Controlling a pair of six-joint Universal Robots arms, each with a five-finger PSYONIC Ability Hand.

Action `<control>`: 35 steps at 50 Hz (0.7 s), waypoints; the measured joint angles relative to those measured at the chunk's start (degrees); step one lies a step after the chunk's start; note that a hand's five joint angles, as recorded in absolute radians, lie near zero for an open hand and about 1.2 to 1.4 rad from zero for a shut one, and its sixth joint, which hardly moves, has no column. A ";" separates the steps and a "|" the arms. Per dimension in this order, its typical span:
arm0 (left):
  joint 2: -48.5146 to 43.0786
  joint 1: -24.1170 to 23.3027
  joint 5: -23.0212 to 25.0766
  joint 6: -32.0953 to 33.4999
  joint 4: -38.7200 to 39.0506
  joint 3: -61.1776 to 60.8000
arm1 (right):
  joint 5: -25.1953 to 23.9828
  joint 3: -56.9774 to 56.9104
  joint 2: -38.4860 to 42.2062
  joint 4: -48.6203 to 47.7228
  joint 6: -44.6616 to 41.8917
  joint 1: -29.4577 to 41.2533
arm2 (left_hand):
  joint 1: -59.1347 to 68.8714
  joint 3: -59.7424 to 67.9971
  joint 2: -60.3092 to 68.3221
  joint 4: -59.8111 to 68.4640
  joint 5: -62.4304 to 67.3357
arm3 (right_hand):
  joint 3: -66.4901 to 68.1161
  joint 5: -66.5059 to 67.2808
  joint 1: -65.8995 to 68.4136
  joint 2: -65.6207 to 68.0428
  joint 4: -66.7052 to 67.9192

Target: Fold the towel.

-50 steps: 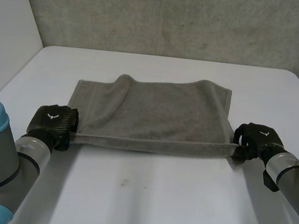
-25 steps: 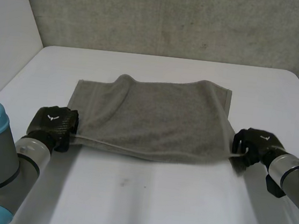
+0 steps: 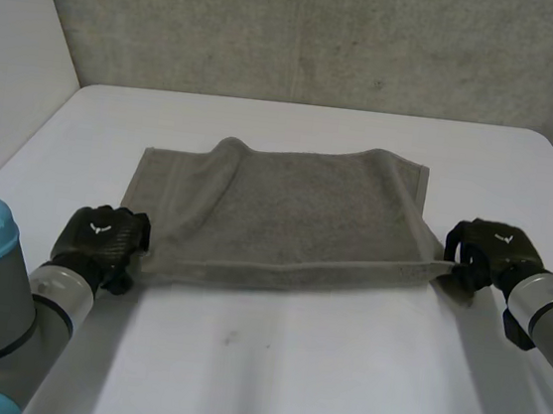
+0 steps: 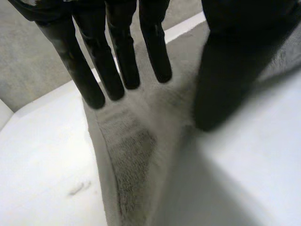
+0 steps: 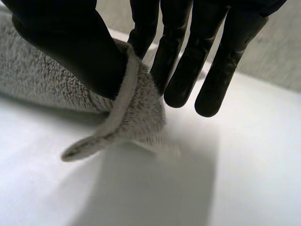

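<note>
Slippage risk: my right hand pinches one towel corner; left hand fingers lie straight over the other, which may lag.

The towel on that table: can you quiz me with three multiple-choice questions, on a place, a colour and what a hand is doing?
1. Where on the towel is the right hand? A. middle of the far edge B. near right corner C. centre
2. What colour is the towel? A. red B. grey C. blue
3. What is the right hand doing? A. hovering open B. pressing flat C. pinching the towel
Answers: 1 B: the head view shows it at that corner. 2 B: grey in every view. 3 C: its wrist view shows cloth between thumb and fingers.
</note>
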 measured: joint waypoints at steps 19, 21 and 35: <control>2.07 3.71 1.77 0.44 -2.28 -0.05 | 0.37 2.32 -2.18 -2.17 -6.74 0.15 | -15.29 -16.81 -16.68 -17.58 -17.41 | 0.01 0.15 0.10 0.00 0.01; 2.10 4.73 2.41 0.41 -2.92 -0.23 | 0.39 2.28 -2.15 -2.13 -6.77 0.04 | -15.29 -16.81 -16.68 -17.58 -17.42 | 0.01 0.15 0.10 0.00 0.00; 1.97 5.97 7.33 -0.25 -7.88 -3.14 | 0.39 2.22 -1.75 -1.99 -6.62 -0.10 | -15.29 -16.75 -16.59 -17.46 -17.23 | 0.01 0.15 0.12 0.00 0.01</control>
